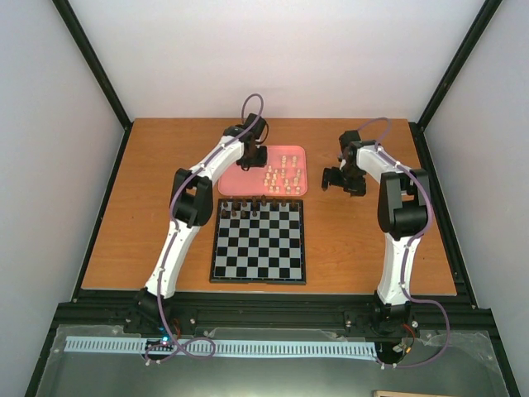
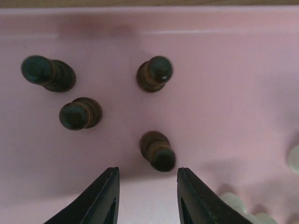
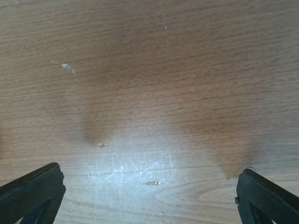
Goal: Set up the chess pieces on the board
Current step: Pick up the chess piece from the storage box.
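Step in hand, as I read it: picking a dark man off the pink tray [image 1: 285,153] to carry to the chessboard [image 1: 258,244]. Board sits just near of the tray, w/ a row of dark pieces [image 1: 256,204] standing along its far edge, four more in the second row and the rest of the squares bare, so the task looks early on. Cream pieces [image 1: 281,178] are clustered on the tray's right half. Left gripper [image 1: 254,157] hangs over the tray's left part. In the left wrist view, the left gripper [image 2: 147,170] has its jaws partly open w/ nothing between them. The nearest dark piece [image 2: 159,150], pawn-like w/ a round head, stands upright just ahead of the fingertips [image 2: 112,179], roughly on the gap's centreline but a bit toward the right-hand finger, not yet inside the gap. Three more dark pieces [image 2: 154,73] stand farther out on the tray [image 2: 233,93], well apart from the jaws. A couple of cream ones sit at the lower right, close to the right-hand finger. Next move prob. needs a short advance and drop so the head sits between the pads, then a close. The piece is tiny and the gap isn't generous, so centring matters; a nudge could tip it. Right gripper [image 3: 149,168] sits right of the tray over bare wooden table [image 3: 149,70], jaws wide open, holding nothing.
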`<act>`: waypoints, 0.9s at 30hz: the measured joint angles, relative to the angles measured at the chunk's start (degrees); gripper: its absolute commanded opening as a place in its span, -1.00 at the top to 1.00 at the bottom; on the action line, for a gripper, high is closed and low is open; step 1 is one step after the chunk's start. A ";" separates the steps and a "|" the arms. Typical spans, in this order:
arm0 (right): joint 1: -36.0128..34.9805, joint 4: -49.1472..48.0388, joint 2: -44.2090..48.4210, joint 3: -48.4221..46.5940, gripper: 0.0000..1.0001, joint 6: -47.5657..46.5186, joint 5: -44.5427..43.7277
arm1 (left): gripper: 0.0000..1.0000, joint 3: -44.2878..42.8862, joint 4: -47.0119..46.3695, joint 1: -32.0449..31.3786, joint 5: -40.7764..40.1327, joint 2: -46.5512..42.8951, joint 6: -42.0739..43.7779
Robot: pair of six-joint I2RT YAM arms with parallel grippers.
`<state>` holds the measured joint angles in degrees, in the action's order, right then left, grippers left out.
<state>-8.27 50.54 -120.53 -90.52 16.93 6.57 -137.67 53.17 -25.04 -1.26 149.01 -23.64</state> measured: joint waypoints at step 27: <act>0.00 1.20 -1.55 -1.68 -1.00 -0.48 -0.50 | 0.86 -2.86 -2.23 0.70 1.97 2.93 -2.47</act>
<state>-8.27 51.75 -122.08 -92.20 16.45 6.07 -140.53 50.94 -24.34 0.71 151.94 -26.11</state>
